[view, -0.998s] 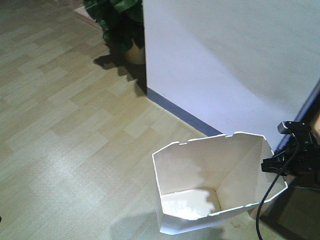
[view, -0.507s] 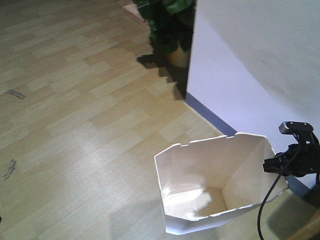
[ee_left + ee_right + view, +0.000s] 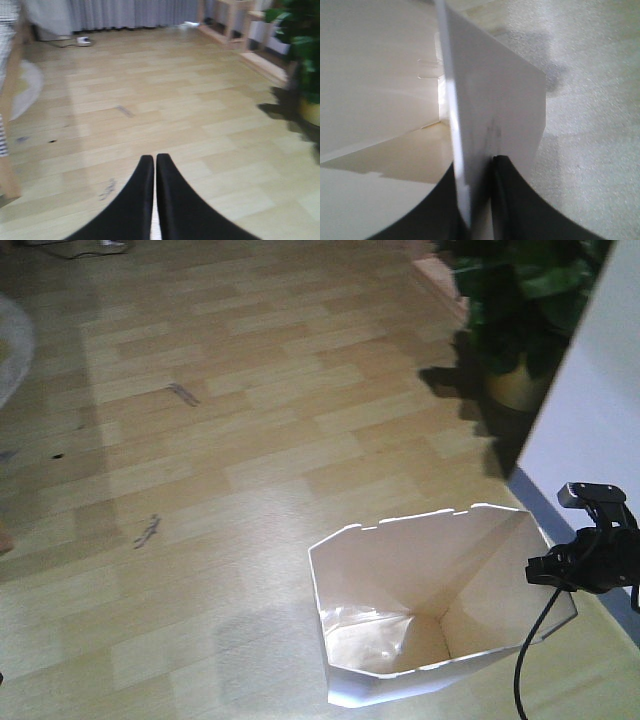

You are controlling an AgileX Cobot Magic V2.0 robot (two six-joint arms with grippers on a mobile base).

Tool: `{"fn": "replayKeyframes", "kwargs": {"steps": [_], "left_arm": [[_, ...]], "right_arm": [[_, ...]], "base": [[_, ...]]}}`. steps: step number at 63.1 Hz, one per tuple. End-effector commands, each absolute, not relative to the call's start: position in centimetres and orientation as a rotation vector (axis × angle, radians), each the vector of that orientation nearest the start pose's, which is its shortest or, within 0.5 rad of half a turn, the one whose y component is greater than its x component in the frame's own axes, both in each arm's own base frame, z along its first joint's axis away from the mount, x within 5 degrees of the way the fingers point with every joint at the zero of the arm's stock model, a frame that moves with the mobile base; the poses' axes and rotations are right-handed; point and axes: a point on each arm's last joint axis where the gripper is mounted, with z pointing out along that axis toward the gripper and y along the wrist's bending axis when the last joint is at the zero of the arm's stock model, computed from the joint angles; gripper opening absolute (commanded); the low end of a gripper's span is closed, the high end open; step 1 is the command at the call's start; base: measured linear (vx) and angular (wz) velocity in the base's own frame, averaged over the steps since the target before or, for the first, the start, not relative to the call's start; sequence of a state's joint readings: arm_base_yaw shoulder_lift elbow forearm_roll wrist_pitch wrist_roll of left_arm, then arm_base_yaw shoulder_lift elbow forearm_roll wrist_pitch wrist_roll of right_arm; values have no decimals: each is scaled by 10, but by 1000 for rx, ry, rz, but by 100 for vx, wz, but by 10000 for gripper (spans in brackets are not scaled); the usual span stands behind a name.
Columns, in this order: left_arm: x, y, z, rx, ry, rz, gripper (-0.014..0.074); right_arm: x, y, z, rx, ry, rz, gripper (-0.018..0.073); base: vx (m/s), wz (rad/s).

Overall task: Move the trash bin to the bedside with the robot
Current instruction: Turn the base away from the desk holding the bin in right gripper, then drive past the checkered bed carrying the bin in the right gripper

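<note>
White plastic trash bin w/ faceted rim (image 3: 400, 580) is at lower right of front view, cream inside showing, over light wood-plank floor (image 3: 250, 440). Can't tell if it's lifted. Black right gripper (image 3: 479, 172) pinches the bin's right-hand wall at the rim, one finger inside, one outside. Left gripper (image 3: 154, 162), bottom centre of left wrist view, has fingers pressed together w/ nothing btwn. Dark green potted plant (image 3: 520, 310) stands upper right, beside white wall (image 3: 600, 400).
</note>
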State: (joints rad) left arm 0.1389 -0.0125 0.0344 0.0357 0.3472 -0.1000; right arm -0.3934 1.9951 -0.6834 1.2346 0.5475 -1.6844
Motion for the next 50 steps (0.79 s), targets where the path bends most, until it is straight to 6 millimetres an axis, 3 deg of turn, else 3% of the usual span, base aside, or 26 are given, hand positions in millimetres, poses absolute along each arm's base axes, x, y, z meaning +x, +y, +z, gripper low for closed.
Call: {"fn": "replayKeyframes", "kwargs": {"steps": [1,25,50], "left_arm": [[53,8,176,-191,1766,54,-6],[53,8,176,-191,1766,54,-6],[53,8,176,-191,1766,54,-6]], "right_arm": [[274,-50,87,-167,2577,768,-5],[274,-50,87,-167,2577,768,-5],[274,-50,87,-167,2577,768,-5]], "base": [[12,65],[11,56],[11,28]]}}
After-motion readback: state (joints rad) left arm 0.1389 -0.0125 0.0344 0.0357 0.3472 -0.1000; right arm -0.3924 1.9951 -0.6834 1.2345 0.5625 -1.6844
